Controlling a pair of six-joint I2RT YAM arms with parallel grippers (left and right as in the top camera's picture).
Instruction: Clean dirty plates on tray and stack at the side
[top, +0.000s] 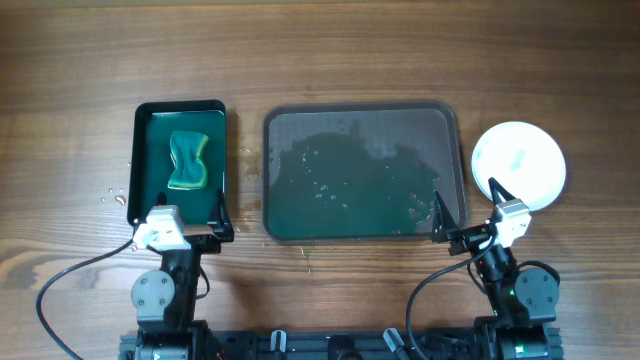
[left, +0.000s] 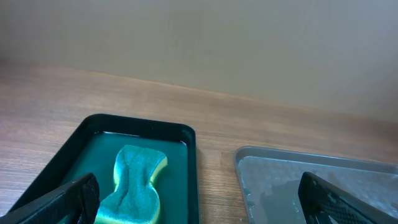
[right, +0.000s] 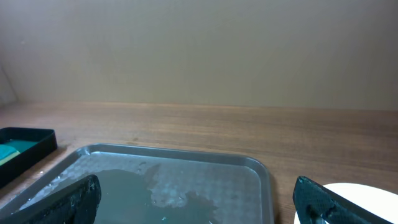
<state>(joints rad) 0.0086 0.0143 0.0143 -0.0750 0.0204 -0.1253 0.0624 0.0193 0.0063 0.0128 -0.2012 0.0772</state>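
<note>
The large dark grey tray (top: 360, 120) sits mid-table, holding no plates, its floor wet with teal-tinted water; it also shows in the left wrist view (left: 298, 163) and right wrist view (right: 205, 165). White plates (top: 518, 163) lie in one round pile on the table right of the tray, a faint teal fleck on top; how many I cannot tell. Their edge shows in the right wrist view (right: 367, 196). My left gripper (top: 192, 215) is open and empty at the near edge of the small green tray. My right gripper (top: 466, 208) is open and empty between the tray's near right corner and the plates.
A smaller dark green tray (top: 145, 150) at the left holds a green-and-yellow sponge (top: 188, 160), also in the left wrist view (left: 138, 183). Water droplets (top: 112, 195) lie on the wood left of it and between the trays.
</note>
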